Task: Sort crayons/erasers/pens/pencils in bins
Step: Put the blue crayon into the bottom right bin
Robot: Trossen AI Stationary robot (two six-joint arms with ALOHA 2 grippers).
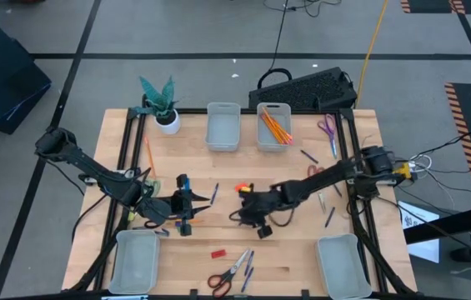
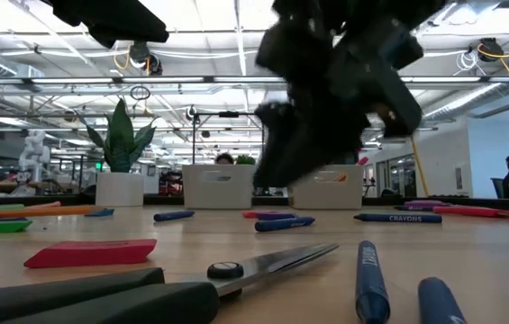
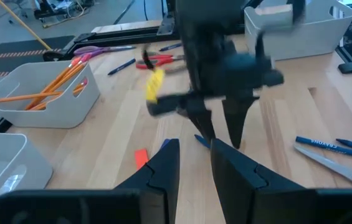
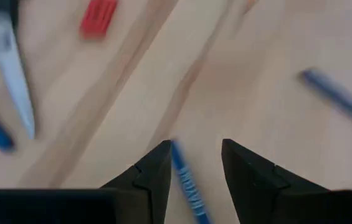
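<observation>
My right gripper [image 4: 194, 146] stands open and low over the table's middle [image 1: 254, 218], fingers pointing down. A blue crayon [image 4: 185, 180] lies on the wood between its fingers, close to one of them. My left gripper [image 3: 194, 144] is open just left of it [image 1: 197, 202], nothing between its fingers. Orange pencils [image 1: 275, 127] lie in the far right bin [image 1: 262, 142]. The far left bin [image 1: 222, 127] and the two near bins [image 1: 135, 260] [image 1: 341, 265] show nothing inside. A red eraser [image 1: 217, 252] and blue crayons [image 2: 283, 223] lie loose on the table. My right gripper has the blue crayon's near part [image 4: 179, 163] right beside one finger [image 4: 157, 165]. The other finger stands well apart from it. Whether the near finger touches the crayon, I cannot tell. The crayon lies flat on the table.
Red-handled scissors [image 1: 228, 273] lie near the front edge and two more pairs [image 1: 327, 129] [image 1: 314, 171] at the right. A white plant pot [image 1: 167, 119] stands at the far left and a black case behind the bins. Dark pens [image 1: 308, 156] lie at the right.
</observation>
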